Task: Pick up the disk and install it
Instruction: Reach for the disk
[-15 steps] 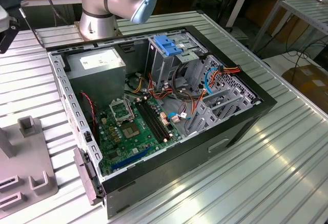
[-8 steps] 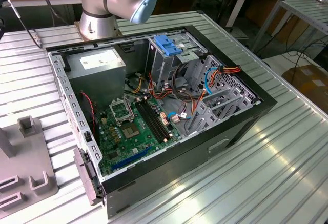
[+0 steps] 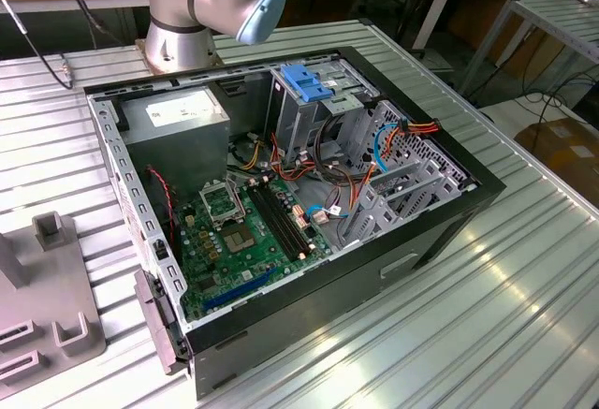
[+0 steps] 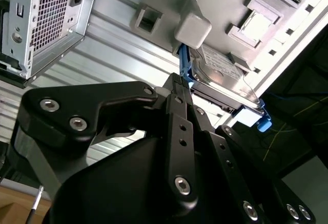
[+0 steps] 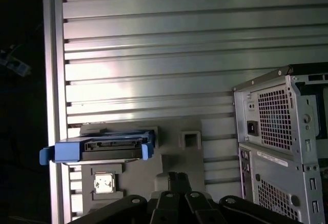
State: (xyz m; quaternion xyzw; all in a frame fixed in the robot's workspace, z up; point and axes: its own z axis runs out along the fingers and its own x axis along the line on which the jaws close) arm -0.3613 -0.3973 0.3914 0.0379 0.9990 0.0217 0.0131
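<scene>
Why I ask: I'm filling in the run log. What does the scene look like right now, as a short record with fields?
disk: in its blue carrier, resting on the grey fixture, outside the case
end effector: close to the disk; contact cannot be told
computer case: open, lying on the slatted table
drive cage: upright inside the case, blue top
power supply: grey box in the case's corner
install: not done yet
</scene>
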